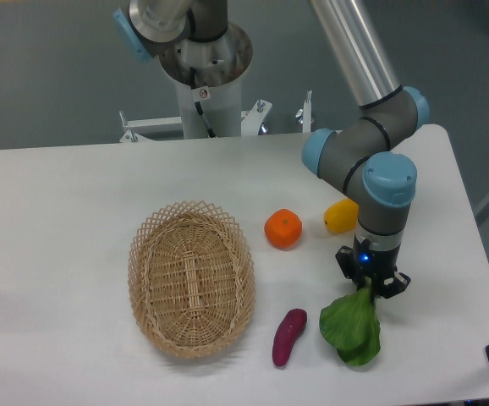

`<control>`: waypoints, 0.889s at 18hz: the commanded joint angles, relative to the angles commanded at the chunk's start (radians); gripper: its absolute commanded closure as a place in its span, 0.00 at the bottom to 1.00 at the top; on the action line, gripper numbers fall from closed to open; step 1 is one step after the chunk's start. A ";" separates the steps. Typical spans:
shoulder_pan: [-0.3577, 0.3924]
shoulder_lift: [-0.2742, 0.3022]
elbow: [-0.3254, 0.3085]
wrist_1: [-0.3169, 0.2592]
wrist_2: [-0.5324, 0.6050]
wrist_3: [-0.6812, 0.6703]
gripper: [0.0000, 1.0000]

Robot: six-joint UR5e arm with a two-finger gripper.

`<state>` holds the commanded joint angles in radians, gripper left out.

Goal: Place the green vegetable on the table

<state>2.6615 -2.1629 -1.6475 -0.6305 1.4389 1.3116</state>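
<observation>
My gripper [370,286] sits at about 4 o'clock from the table's [67,211] centre, pointing straight down, and its 2 fingers look clenched on the pale stalk of the green vegetable [352,328]. I hold it by the stalk because that is the firmest, narrowest part; the broad leaves would only fold. The leaves hang toward 6 o'clock below my fingers and seem to rest on, or sit just above, the white top; I cannot tell from this view whether they are touching.

The spot under me is bare table, which I judge to be a sound place for the drop. The purple eggplant [288,337] lies just beside the leaves at 9 o'clock, near but apart from them. The orange [283,228] sits at about 10 o'clock from my gripper, and the yellow vegetable [341,216] at 11 o'clock, partly hidden behind my wrist. The wicker basket [191,278] stands well apart at 9 o'clock, with nothing showing in it.

I judge the task nearly finished: what is left is to open my fingers and lift straight up. The risk I see is the stalk clinging to 1 finger and dragging the leaves against the eggplant as I rise.
</observation>
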 joint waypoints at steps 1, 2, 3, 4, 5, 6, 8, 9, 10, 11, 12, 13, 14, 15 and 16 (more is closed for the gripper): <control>0.000 0.003 0.002 0.000 0.000 0.000 0.00; 0.000 0.012 0.002 0.000 0.000 -0.002 0.00; 0.000 0.018 0.000 0.000 0.000 -0.005 0.00; 0.000 0.031 0.002 0.000 0.000 -0.009 0.00; 0.000 0.044 0.002 0.000 0.000 -0.018 0.00; 0.000 0.058 0.002 0.000 0.002 -0.026 0.00; -0.002 0.090 -0.002 0.000 0.023 -0.018 0.00; -0.003 0.106 0.006 0.000 0.032 -0.025 0.00; -0.003 0.117 0.026 0.000 0.034 -0.028 0.00; -0.003 0.127 0.041 -0.002 0.034 -0.028 0.00; -0.002 0.138 0.057 -0.002 0.035 -0.028 0.00; 0.002 0.150 0.067 -0.006 0.038 -0.028 0.00; 0.006 0.167 0.071 -0.011 0.038 -0.020 0.00; 0.012 0.184 0.075 -0.014 0.041 -0.014 0.00; 0.029 0.198 0.078 -0.018 0.041 -0.011 0.00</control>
<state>2.6904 -1.9652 -1.5693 -0.6488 1.4803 1.3008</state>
